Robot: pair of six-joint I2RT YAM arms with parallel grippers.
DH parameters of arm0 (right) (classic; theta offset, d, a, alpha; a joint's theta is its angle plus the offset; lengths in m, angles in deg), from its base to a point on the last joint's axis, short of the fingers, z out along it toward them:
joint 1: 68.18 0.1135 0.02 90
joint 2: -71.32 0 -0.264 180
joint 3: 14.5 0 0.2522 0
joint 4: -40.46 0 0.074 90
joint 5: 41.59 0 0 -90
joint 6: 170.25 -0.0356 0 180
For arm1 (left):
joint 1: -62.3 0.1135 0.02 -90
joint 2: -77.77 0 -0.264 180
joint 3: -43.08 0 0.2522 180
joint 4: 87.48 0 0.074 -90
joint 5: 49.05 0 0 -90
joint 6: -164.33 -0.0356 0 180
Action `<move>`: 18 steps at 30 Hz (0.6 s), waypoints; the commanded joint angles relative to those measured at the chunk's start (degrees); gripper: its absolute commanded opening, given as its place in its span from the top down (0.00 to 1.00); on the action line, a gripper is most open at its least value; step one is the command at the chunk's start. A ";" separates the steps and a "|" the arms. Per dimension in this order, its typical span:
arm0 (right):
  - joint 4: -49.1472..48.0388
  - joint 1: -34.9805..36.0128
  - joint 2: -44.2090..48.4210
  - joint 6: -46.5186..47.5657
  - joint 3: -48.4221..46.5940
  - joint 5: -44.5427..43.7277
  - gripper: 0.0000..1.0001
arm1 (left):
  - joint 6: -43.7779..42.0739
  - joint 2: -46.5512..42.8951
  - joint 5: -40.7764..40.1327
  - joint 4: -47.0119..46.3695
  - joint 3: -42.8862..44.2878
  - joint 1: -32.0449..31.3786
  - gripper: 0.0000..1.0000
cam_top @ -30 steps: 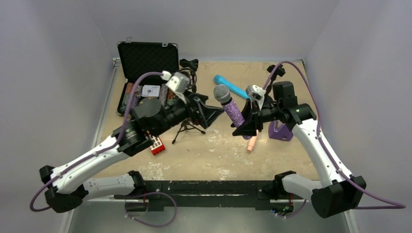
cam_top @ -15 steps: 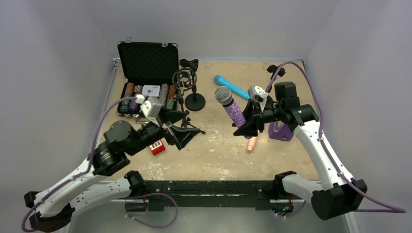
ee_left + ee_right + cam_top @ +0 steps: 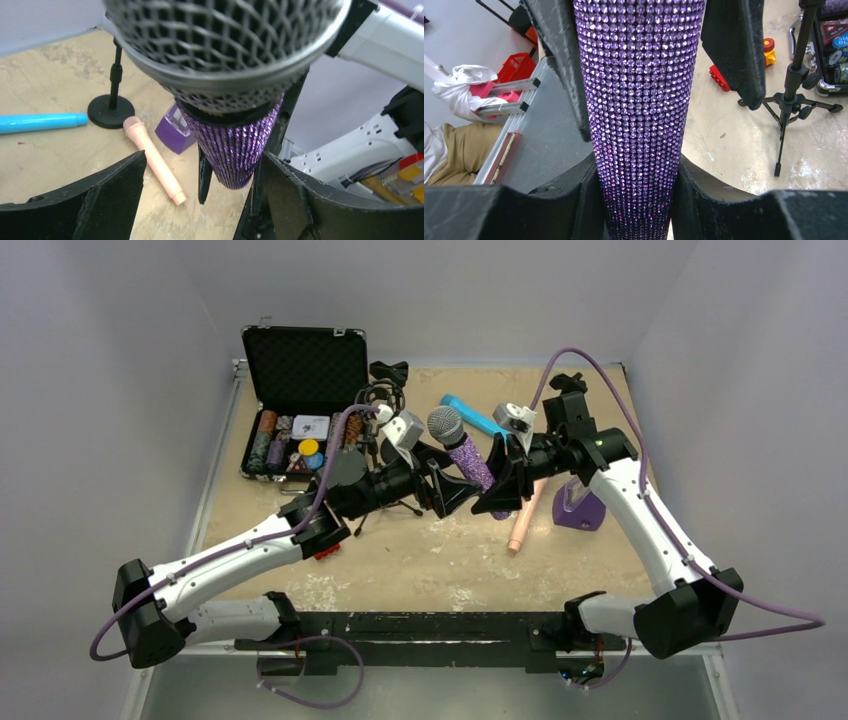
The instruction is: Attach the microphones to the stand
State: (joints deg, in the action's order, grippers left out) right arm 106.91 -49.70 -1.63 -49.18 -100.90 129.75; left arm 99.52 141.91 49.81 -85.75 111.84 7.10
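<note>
Glittery purple microphone [image 3: 470, 460] with silver mesh head held aloft, tilted, pale pink microphone [image 3: 525, 520] lying flat nearby, blue microphone [image 3: 470, 412] lying farther back

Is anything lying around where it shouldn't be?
Yes. The pink microphone and the blue microphone lie flat on the table, not on the stand. Only the purple microphone is up, held in the jaws of the right gripper.

Two white arms [image 3: 650, 525] carry black joints, black jaws and looping purple cables [image 3: 590, 358].
</note>
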 commanded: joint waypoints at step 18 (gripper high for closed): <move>-3.20 1.73 1.82 -1.08 0.94 4.33 0.98 | 6.90 3.11 -3.19 -19.01 1.55 -0.22 0.89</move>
State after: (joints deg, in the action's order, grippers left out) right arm 105.58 -48.52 -1.41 -50.33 -99.85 130.10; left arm 106.67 145.47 45.77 -102.58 111.86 6.91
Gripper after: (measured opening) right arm 0.437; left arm 0.457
